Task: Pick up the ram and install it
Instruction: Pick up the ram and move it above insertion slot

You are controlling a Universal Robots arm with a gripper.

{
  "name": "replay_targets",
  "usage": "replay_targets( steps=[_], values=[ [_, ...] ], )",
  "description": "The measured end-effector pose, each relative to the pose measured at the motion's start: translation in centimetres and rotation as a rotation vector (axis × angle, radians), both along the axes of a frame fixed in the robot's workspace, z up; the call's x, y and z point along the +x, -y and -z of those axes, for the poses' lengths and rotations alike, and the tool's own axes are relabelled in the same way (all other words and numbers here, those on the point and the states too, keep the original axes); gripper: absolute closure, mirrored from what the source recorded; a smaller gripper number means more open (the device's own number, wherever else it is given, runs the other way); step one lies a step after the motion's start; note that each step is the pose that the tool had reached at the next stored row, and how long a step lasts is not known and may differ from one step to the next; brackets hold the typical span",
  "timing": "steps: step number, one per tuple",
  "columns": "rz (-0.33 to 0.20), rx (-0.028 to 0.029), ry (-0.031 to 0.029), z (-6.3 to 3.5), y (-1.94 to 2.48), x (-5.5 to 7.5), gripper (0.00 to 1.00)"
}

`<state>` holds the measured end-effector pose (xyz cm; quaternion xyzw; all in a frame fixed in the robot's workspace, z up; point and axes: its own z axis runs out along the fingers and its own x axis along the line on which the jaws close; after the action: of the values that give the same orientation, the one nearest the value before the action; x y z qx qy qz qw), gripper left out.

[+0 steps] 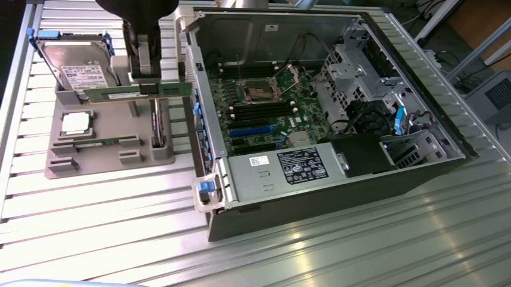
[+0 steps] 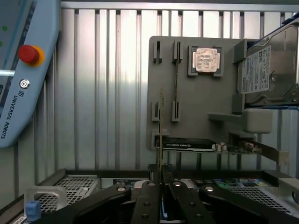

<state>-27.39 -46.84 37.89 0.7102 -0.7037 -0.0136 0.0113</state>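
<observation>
The ram [image 1: 112, 95] is a long, thin green stick held level above the grey fixture [image 1: 104, 156], just in front of the hard drive. My gripper [image 1: 147, 87] comes down from above and is shut on the stick right of its middle. In the wrist view the ram [image 2: 161, 122] shows edge-on as a thin line rising from between the closed black fingers of my gripper [image 2: 161, 181]. The open computer case [image 1: 447, 149] lies to the exterior view's right, with its dark memory slots [image 1: 257, 111] beside the processor socket.
On the fixture sit a hard drive [image 1: 76, 67], a square silver processor [image 1: 76, 122], another thin stick [image 2: 176, 88] in its holders, and a dark expansion card [image 2: 187, 144]. A teach pendant [image 2: 23, 70] with a red button lies on the slatted metal table [image 1: 104, 215].
</observation>
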Motion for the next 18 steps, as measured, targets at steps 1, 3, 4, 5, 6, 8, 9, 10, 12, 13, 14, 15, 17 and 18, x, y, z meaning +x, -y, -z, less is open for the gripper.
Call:
replay_targets(
  steps=[1,3,4,5,6,8,9,10,12,13,14,15,17,18],
  values=[
    [0.000,-0.0002,0.0000,-0.01,0.00,0.1,0.87],
    [0.000,-0.0003,0.0000,0.00,0.00,0.3,0.87],
    [0.000,-0.0003,0.0001,0.00,0.00,0.4,0.87],
    [0.000,-0.0004,0.0000,0.00,0.00,0.4,0.87],
    [0.000,-0.0005,0.0000,0.00,0.00,0.5,0.87],
    [0.000,-0.0007,0.0000,0.00,0.00,0.7,0.87],
    [0.000,-0.0008,0.0001,0.00,0.00,0.7,0.87],
    [0.000,-0.0010,0.0000,0.00,0.00,0.8,0.87],
    [0.000,-0.0011,0.0000,0.00,0.00,1.0,0.87],
    [0.000,-0.0011,0.0001,0.01,0.00,1.1,0.87],
    [0.000,-0.0013,0.0000,0.00,0.00,1.1,0.87],
    [0.000,-0.0013,0.0001,0.01,0.00,1.2,0.87],
    [0.000,-0.0016,0.0000,0.00,0.00,1.3,0.87],
    [0.000,-0.0016,0.0000,0.00,0.00,1.4,0.87]
  ],
)
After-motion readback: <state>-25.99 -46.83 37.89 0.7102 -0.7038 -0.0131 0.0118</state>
